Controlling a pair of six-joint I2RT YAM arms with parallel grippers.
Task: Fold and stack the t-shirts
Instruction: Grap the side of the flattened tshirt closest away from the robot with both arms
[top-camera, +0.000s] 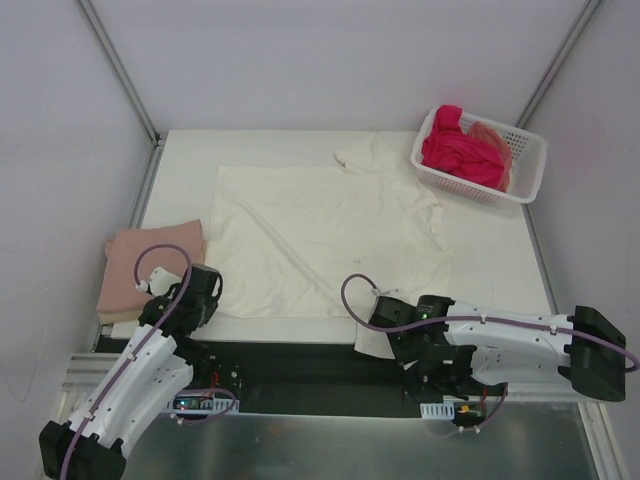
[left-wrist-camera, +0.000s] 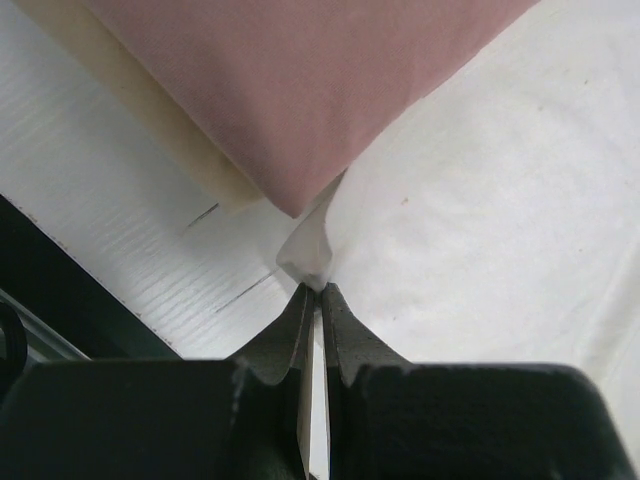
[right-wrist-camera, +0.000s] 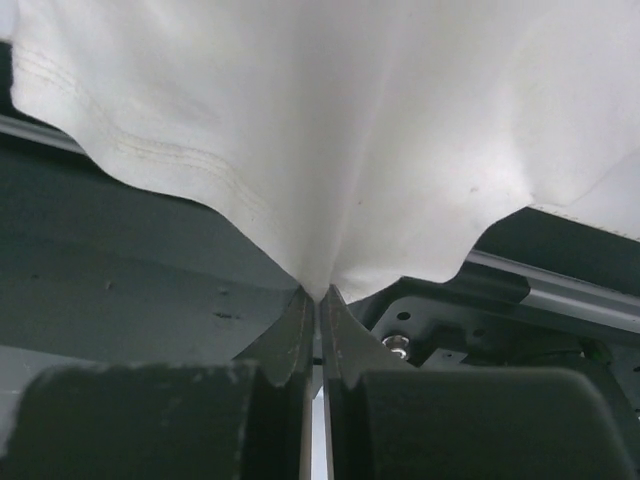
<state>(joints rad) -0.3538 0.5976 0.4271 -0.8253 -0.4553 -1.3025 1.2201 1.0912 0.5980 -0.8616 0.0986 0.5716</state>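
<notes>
A white table top (top-camera: 495, 265) fills the middle of the top view. At its far corners stand slanted metal posts, the left strut (top-camera: 118, 68) in the upper left and the right strut (top-camera: 560, 62) in the upper right. Plain pale grey walls (top-camera: 330, 60) close in the back and both sides. Across the lower part of the frame lies a dark recess (top-camera: 300, 372), with a ribbed aluminium rail (top-camera: 85, 368) at lower left and a brushed metal sheet (top-camera: 330, 440) along the bottom. The light is soft and even, with only faint shadows.

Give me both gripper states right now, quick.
Left gripper: closed, pinching a corner of the cream t-shirt.
Right gripper: closed, pinching the cream t-shirt at its hem.
</notes>
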